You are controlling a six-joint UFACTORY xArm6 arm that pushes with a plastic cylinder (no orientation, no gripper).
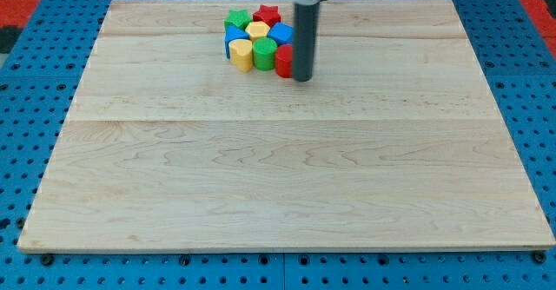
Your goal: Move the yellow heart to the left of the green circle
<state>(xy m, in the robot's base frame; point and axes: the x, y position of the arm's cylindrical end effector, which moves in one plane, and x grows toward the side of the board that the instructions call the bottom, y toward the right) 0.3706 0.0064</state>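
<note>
My tip [301, 79] rests on the wooden board [261, 177], touching only the red block [283, 61] at the cluster's right edge. From the tip, the yellow heart [241, 54] lies toward the view's left, past the green circle [265, 53], which it already touches on its left side. The blue table [35, 82] surrounds the board.

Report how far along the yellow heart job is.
Done: the yellow heart already sits against the view's left side of the green circle, in the packed cluster near the view's top. In hand: my tip rests at the cluster's right edge, beside the red block, away from the heart. Left: seemingly nothing.
</note>
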